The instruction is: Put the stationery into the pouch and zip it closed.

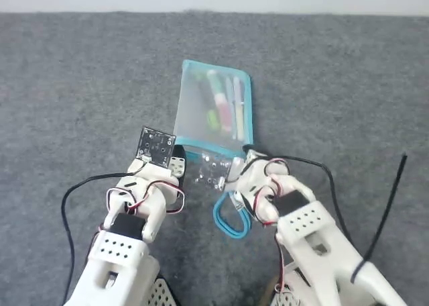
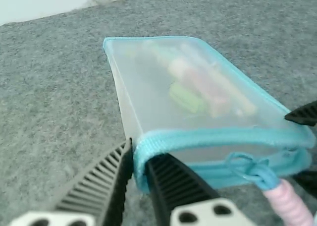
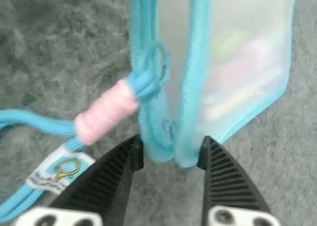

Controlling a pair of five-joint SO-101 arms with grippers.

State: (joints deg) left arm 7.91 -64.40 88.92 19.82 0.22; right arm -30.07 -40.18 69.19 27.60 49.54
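High view: the pouch [image 1: 201, 108] is seen flat on the grey mat [image 1: 80, 84], just ahead of both arms. The stationery [image 1: 224, 105] is already inside, so zipping is judged to be the step in hand.

The long axis is laid away from the arms, tilted slightly. The closed end is pointed to the far side, and the zip edge is turned toward the arms, running across between them.

The near corner of the zip edge is pinched by the left gripper [image 2: 138, 159], jaws nearly together on the teal binding. The opposite end of that edge is being closed on by the right gripper [image 3: 171, 149], jaws still about half open.

The zip pull [image 3: 106, 109], a pink bead on a teal strap [image 1: 231, 219], is left lying free just beside the right jaws. How far the zip is closed cannot be told.

For the next move, one corner is probably to be kept pinned. The pull must be gripped and drawn along the zip edge, without the pouch being dragged.
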